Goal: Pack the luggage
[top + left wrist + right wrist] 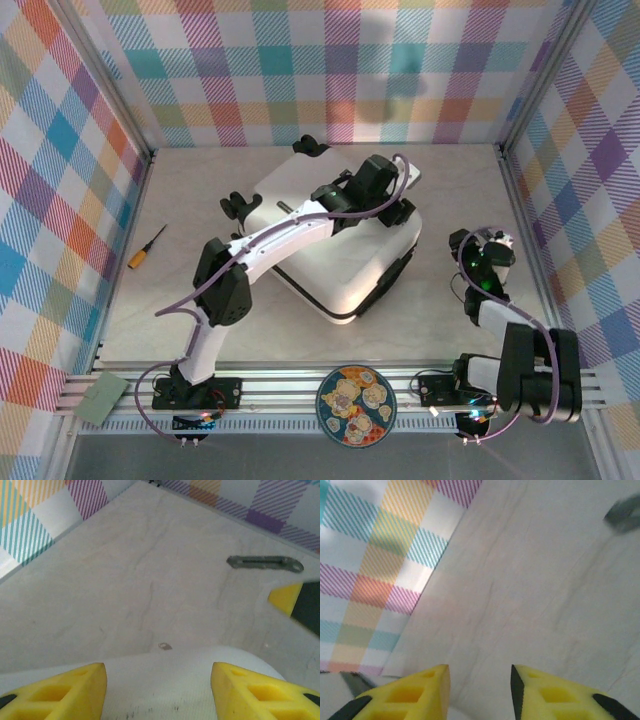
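Luggage (pixel 345 265): the white hard-shell case is lying closed in the middle of the counter (pixel 200 180), set at a slant. Its black wheels are pointing toward the far-left corner and its black side handle is facing the right edge.

Left gripper (pixel 157 674): the left arm (pixel 290 235) is reaching across the case from the near-left, and the gripper is hanging over the far-right corner of the shell. The jaws are standing about half open, with the yellow fingertips (pixel 75 687) well apart. Nothing is sitting between them; only the rounded white shell edge is showing in the gap. From the wrist view I cannot tell whether the tips are touching the shell.

Beyond that corner, a dark grey flat strip (pixel 265 563) is lying on the bare counter near the right wall.

Right gripper (pixel 479 672): it is hovering over bare counter near the right edge, well apart from the luggage. The jaws are standing partly open, with a narrower gap than on the left. They are holding nothing and touching nothing. The plaid far wall is running along the left of this wrist view. A blurred dark shape (pixel 622 515) is showing at the top right, too smeared to identify.

Other items:
- An orange-handled screwdriver (pixel 145 248) is lying near the left edge of the counter, apart from the case.
- A round patterned plate (pixel 356 405) is sitting on the rails at the near edge, between the two arm bases.
- A grey-green pad (pixel 103 397) is resting at the near-left corner.
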You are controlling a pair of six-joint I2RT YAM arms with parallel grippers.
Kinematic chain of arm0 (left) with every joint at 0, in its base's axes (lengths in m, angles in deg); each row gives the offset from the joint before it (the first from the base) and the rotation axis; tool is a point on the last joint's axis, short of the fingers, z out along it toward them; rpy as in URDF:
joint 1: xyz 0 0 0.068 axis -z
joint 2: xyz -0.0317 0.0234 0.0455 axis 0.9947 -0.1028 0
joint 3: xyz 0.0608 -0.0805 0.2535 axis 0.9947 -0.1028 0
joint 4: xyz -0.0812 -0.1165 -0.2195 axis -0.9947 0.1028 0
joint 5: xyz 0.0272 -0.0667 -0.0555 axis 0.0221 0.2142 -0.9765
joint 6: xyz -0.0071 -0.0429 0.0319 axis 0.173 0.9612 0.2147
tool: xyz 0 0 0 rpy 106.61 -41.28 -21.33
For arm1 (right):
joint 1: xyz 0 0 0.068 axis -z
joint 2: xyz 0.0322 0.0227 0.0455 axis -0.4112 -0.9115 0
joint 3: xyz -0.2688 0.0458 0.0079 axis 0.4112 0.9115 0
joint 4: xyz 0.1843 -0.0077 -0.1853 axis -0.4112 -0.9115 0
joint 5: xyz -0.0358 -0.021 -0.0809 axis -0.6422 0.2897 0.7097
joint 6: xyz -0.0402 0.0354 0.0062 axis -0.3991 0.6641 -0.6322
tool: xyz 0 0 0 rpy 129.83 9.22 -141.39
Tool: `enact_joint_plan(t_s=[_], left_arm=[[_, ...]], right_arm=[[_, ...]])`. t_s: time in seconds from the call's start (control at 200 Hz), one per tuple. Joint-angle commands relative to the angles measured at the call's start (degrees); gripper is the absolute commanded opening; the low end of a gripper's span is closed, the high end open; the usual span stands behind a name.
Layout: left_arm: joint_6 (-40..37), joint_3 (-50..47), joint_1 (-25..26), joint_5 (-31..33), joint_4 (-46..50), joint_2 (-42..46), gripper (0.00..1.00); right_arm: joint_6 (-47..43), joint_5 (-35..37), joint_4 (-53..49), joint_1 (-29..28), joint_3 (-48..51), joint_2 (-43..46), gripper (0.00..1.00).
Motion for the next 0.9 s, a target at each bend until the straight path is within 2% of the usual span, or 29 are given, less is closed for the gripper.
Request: enact_joint_plan(t_s=[0.0, 0.13, 0.215, 0.42, 0.535, 0.665, 0.895], left_arm=[[3.0, -9.7, -1.3, 4.8, 13.3, 6.6, 0.60], [8.2, -20.6, -2.5, 8.6, 8.1, 20.0, 0.66], [12.1, -27.2, -3.3, 13.6, 7.0, 28.9, 0.71], [23.5, -43.8, -7.0, 20.5, 8.6, 48.9, 0.83], [28.8, -50.8, -8.9, 17.7, 9.1, 55.8, 0.86], [34.9, -57.2, -9.6, 16.8, 8.5, 60.8, 0.89], [43.1, -69.0, -10.6, 10.6, -0.1, 68.9, 0.92]], right_arm=[[-6.1, 4.1, -8.2, -0.1, -3.1, 5.5, 0.47], [-13.4, -4.7, -11.9, -0.1, -8.1, 6.4, 0.58], [-17.5, -10.9, -13.6, -0.1, -11.5, 5.3, 0.64], [-21.4, -26.2, -14.7, -0.3, -19.3, -2.2, 0.79], [-20.7, -32.4, -12.9, -1.2, -22.3, -7.3, 0.88], [-21.1, -34.9, -12.5, -3.7, -24.7, -10.8, 0.96], [-21.6, -36.0, -13.1, -6.7, -26.1, -12.3, 0.99]])
